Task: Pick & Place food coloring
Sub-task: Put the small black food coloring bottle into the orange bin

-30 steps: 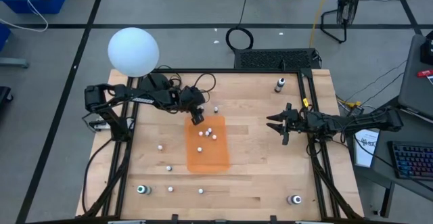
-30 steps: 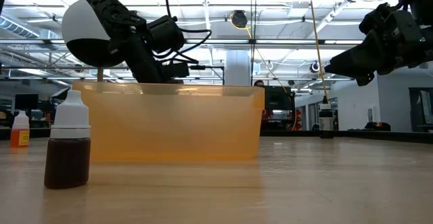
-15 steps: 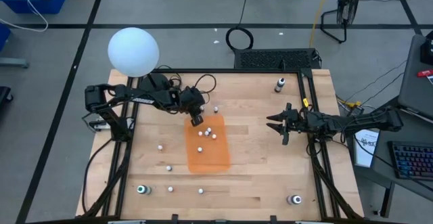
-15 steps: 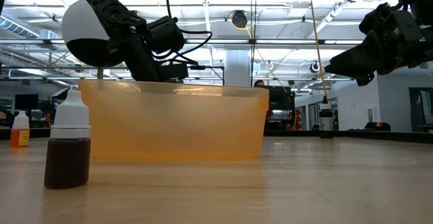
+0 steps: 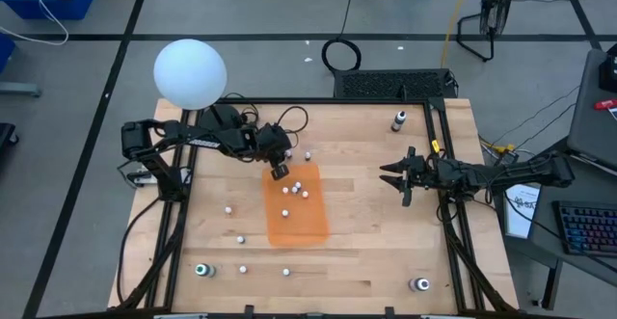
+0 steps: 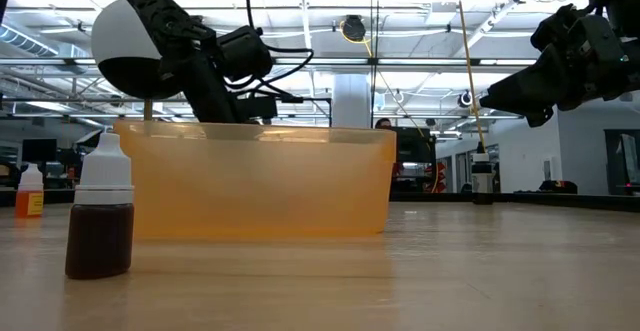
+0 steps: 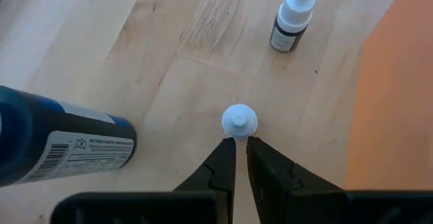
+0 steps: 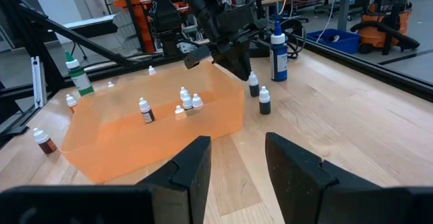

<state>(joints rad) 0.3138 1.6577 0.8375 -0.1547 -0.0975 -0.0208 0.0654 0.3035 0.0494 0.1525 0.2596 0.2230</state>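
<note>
Left pincer (image 7: 236, 141) nearly together above an upright food coloring bottle (image 7: 239, 122); right pincer (image 8: 235, 156) apart.

High view: overhead, straight down, far; whole counter (image 5: 366, 252), both arms, floor around.
Low view: at counter height, level, facing the room; very near a brown bottle (image 6: 100, 219), orange tray (image 6: 255, 183) behind it.
Left wrist view: on left arm, looking down past its jaws, close to the counter; white cap (image 7: 239, 120), small bottle (image 7: 292, 19), tray edge at side.
Right wrist view: on right arm, low slant across the counter, mid-far; sees tray (image 8: 101, 153), left arm (image 8: 223, 21), blue bottle (image 8: 277, 52).
Shared: tray in high (image 5: 304, 225), low, right wrist views; left arm in high (image 5: 207, 138), low, right wrist views.
</note>
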